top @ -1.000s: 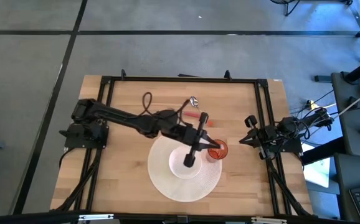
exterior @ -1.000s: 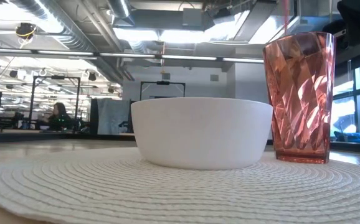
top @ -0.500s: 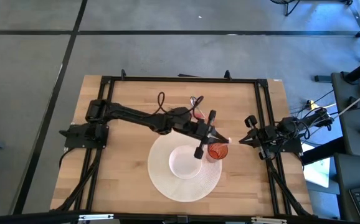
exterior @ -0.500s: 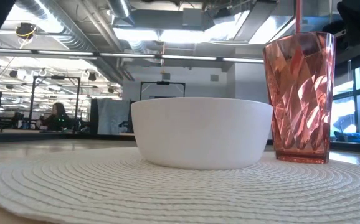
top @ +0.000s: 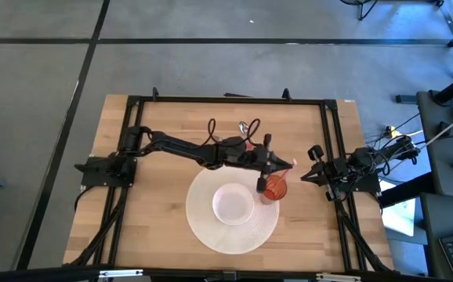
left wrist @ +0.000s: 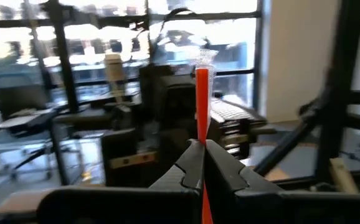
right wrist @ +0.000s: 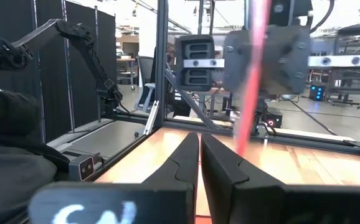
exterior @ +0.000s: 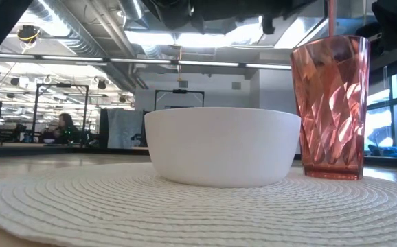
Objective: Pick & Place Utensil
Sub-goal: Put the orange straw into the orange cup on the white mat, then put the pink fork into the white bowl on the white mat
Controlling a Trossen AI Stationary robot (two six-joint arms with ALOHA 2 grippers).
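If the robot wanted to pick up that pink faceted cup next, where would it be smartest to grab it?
Probably from the side, around its upper body below the rim. The cup stands upright and widens toward the top, so fingers closing there would not easily slip upward. Come from the side away from the white bowl, which sits close beside it on the woven mat. The left gripper holds a red utensil over the cup.

The red utensil (left wrist: 201, 106) runs down between the left hand's (left wrist: 200, 163) fingers and is cut off by the picture's lower edge, so its lower end is hidden. In the low view only its upper shaft shows above the pink cup (exterior: 330, 106), clipped at the top edge.
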